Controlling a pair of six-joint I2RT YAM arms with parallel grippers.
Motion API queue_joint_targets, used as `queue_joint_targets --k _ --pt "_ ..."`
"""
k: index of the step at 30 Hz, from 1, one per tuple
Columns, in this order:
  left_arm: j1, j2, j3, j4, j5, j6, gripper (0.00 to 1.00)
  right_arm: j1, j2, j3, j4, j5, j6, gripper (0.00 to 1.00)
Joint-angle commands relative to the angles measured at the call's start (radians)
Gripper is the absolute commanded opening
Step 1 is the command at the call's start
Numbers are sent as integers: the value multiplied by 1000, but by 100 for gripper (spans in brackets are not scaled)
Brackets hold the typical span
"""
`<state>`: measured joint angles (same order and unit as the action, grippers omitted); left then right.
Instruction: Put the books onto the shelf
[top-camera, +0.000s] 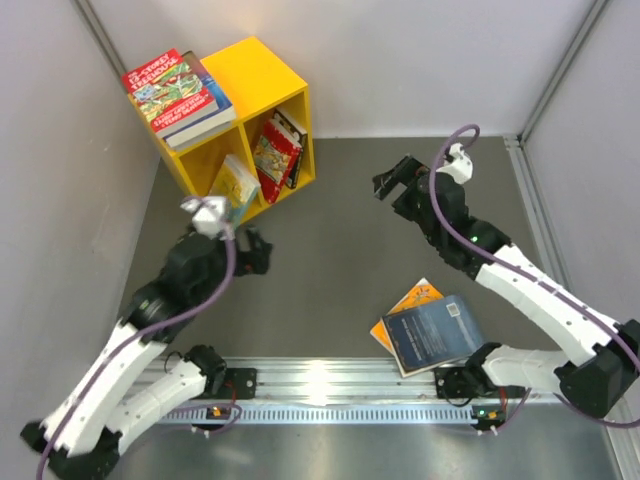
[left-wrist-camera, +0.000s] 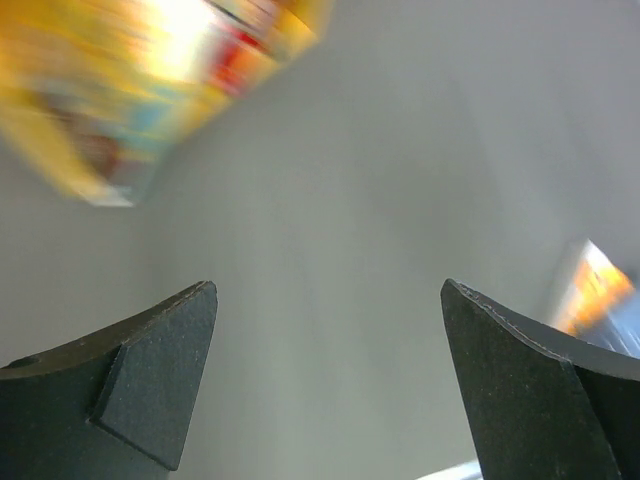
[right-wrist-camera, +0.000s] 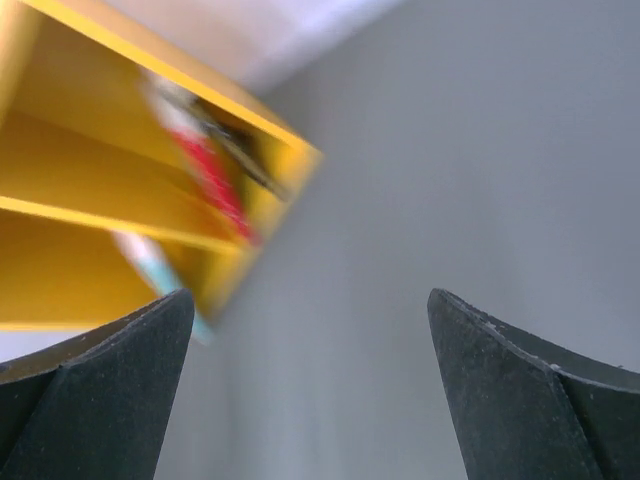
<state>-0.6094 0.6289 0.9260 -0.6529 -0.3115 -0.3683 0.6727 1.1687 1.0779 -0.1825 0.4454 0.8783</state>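
Both grippers are wide open and hold nothing. The left gripper (top-camera: 257, 253) hangs over the table (top-camera: 330, 230), just in front of the shelf (top-camera: 262, 72). The right gripper (top-camera: 392, 180) is over the far middle of the table and points at the shelf too.

The yellow shelf sits in the far left corner of the table. A stack of books (top-camera: 178, 92) lies on its top. A pale book (top-camera: 237, 186) leans in the left compartment, and some red and dark books (top-camera: 277, 150) lean in the right one.

Two books are not put away yet. They lie by the near edge of the table, on the right side, close to the right arm's base. The dark blue book (top-camera: 437, 335) lies on top of the orange book (top-camera: 415, 300) and covers most of it.

These two books look thin and flat, so the fingers may slide over the cover and only push them along. Because one lies on the other, a grip might catch both, and one could slip out on the way. The stack on top pokes out over the shelf's edge, so a bump to the shelf might tip it off. The leaning books inside could fall over if a new book is pushed in hard.
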Motion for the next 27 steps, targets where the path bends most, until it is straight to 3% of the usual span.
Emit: queue_joint_targets --k 1,5,9,11,18,27 --pt "-3 194 -30 301 380 -96 99 -11 -14 126 -848 110 109 100" --pt "-7 463 20 447 580 -165 99 -53 40 153 -1090 9 166 100" --pt "-24 606 82 489 702 -198 95 -55 91 -71 -945 -334 180 100" --pt "-32 635 97 487 735 -205 95 -53 86 -200 -840 -416 246 100" --pt "-35 507 -13 473 681 -225 95 -55 158 -306 -790 -367 238 100" --pt "-35 321 -116 385 595 -225 96 -36 365 -360 -506 -387 202 100"
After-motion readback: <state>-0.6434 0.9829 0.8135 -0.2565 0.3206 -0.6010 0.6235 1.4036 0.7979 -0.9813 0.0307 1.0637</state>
